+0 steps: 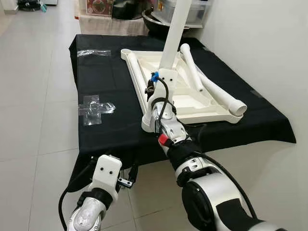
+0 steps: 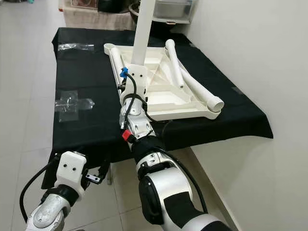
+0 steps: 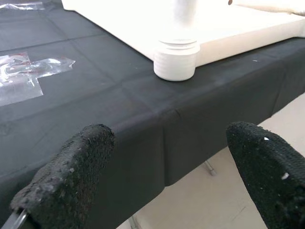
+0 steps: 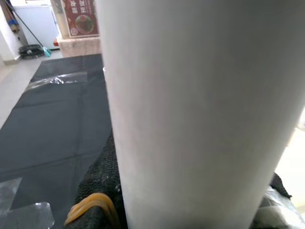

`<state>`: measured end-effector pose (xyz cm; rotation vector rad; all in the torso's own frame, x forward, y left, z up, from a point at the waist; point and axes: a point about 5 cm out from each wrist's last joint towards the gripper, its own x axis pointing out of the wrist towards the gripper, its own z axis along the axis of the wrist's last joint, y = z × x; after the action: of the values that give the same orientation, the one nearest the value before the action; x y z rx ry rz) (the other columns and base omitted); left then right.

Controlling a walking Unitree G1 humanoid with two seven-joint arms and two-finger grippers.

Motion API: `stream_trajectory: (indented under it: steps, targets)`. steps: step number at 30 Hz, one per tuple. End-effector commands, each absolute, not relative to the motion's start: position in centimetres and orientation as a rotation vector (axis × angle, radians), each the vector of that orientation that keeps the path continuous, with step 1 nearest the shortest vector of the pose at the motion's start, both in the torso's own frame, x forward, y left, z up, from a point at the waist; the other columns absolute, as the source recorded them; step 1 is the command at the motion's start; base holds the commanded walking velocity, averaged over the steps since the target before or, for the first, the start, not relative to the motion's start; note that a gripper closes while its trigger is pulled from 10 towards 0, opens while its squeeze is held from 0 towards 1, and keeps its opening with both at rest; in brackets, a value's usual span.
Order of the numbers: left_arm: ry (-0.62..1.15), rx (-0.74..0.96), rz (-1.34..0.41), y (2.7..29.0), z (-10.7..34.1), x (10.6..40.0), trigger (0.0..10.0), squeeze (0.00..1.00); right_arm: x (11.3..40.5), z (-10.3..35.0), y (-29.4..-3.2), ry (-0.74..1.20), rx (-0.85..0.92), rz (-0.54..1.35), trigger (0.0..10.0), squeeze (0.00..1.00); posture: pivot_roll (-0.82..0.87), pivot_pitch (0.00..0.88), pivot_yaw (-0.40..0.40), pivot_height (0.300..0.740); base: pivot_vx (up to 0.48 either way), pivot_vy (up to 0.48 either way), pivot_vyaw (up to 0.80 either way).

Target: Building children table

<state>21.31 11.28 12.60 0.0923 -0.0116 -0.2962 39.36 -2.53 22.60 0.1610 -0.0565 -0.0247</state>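
A white children's table top (image 1: 192,103) lies upside down on a table covered with black cloth (image 1: 110,77). One white leg (image 1: 174,33) stands upright at its near-left corner. In the left wrist view that leg's foot sits in a threaded collar (image 3: 176,59). My right gripper (image 1: 163,72) is shut on this leg partway up; its black fingers (image 4: 100,176) press against the leg (image 4: 190,109). Three loose legs (image 1: 191,67) (image 1: 224,94) lie across the top. My left gripper (image 3: 167,167) hangs open by the table's near edge, holding nothing.
Strips of clear tape lie on the cloth to the left. A white wall runs along the right side. Tiled floor (image 1: 33,96) spreads to the left. Behind the table stand a dark bowl (image 1: 156,21) and a draped stand (image 1: 110,21).
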Motion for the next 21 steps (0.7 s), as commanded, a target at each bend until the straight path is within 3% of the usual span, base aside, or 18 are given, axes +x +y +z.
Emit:
stream_trajectory:
  steps: [1,3,4,5,6,7,11,15,17,20,21]
  targets:
    - [0.012,0.089,-0.302,11.1,12.0,21.3,10.0,0.00,38.9,21.9,-1.9,-0.044,0.203,-0.024,10.0,0.05,0.14,0.107,-0.156,0.740,0.000,0.000,0.00]
    - [0.012,0.089,-0.302,11.1,12.0,21.3,10.0,0.00,38.8,22.1,-1.6,-0.069,0.200,-0.001,10.0,0.05,0.14,0.107,-0.156,0.740,0.000,0.000,0.00]
    - [0.011,0.088,-0.301,11.1,12.0,21.3,10.0,0.00,38.7,22.5,-1.3,-0.101,0.227,0.045,10.0,1.00,0.14,0.107,-0.156,0.740,0.000,0.000,0.00]
    - [0.011,0.087,-0.301,11.1,12.0,21.3,10.0,0.00,38.7,23.3,-1.6,-0.171,0.205,0.082,10.0,1.00,0.14,0.109,-0.155,0.740,0.000,0.000,0.00]
    - [0.012,0.088,-0.301,11.1,12.0,21.3,10.0,0.00,38.8,23.9,-2.1,-0.229,0.174,0.105,10.0,0.69,0.14,0.109,-0.155,0.740,0.000,0.000,0.00]
    - [0.013,0.088,-0.301,11.1,12.0,21.3,10.0,0.00,38.9,24.2,-2.1,-0.255,0.165,0.192,10.0,0.00,0.14,0.110,-0.156,0.740,0.000,0.000,0.00]
    - [0.012,0.088,-0.301,11.1,12.0,21.3,10.0,0.00,39.1,24.2,-2.7,-0.258,0.180,0.309,10.0,0.00,0.14,0.111,-0.157,0.740,0.000,0.000,0.00]
    - [0.011,0.087,-0.301,11.1,12.0,21.3,10.0,0.00,39.0,23.8,-3.0,-0.218,0.199,0.575,10.0,0.00,0.14,0.112,-0.157,0.740,0.000,0.000,0.00]
    - [0.011,0.087,-0.301,11.1,12.0,21.3,10.0,0.00,39.0,23.8,-3.0,-0.218,0.199,0.575,10.0,0.00,0.14,0.112,-0.157,0.740,0.000,0.000,0.00]
    - [0.009,0.087,-0.302,11.2,12.1,21.3,10.0,0.00,38.6,22.6,-4.4,-0.140,0.126,0.938,10.0,0.00,0.14,0.115,-0.158,0.740,0.000,0.000,0.00]
    - [0.009,0.087,-0.302,11.2,12.1,21.3,10.0,0.00,38.6,22.6,-4.4,-0.140,0.126,0.938,10.0,0.00,0.14,0.115,-0.158,0.740,0.000,0.000,0.00]
